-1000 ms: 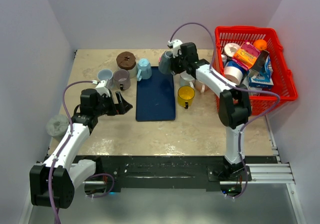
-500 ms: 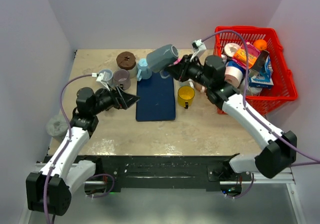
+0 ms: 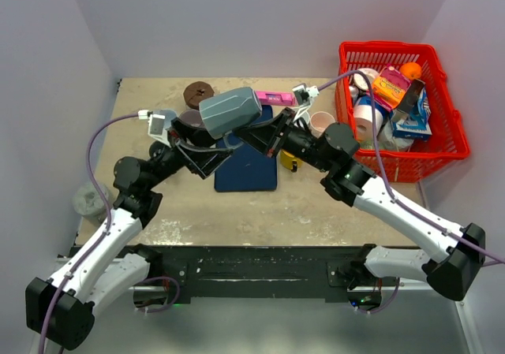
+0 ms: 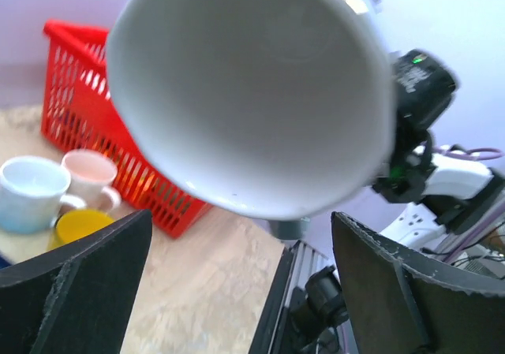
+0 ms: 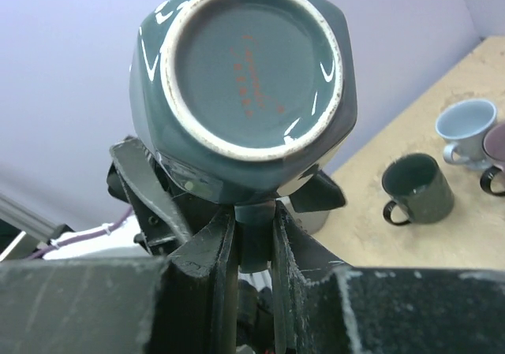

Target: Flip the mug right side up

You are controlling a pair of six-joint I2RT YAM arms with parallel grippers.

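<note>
Dark grey-green mug (image 3: pixel 230 111), white inside, held aloft, tipped on its side

Eight mugs, as best I can count from these angles: grey mug (image 3: pixel 229 111), light-blue mug (image 3: pixel 198 94), pink mug (image 3: pixel 321 121), yellow mug (image 4: pixel 77 226), white mug (image 4: pixel 31 192), green mug (image 5: pixel 418 187), pale-blue mug (image 5: pixel 465 125), mauve mug (image 5: pixel 493 145). One blue mat (image 3: pixel 248 173). One red basket (image 3: pixel 384 48).

Grey-teal mug (image 3: pixel 229 111), white inside; red mesh basket (image 3: pixel 387 46); navy mat (image 3: pixel 251 173); mottled beige table (image 3: pixel 316 208); pink cup (image 3: pixel 321 122)
</note>
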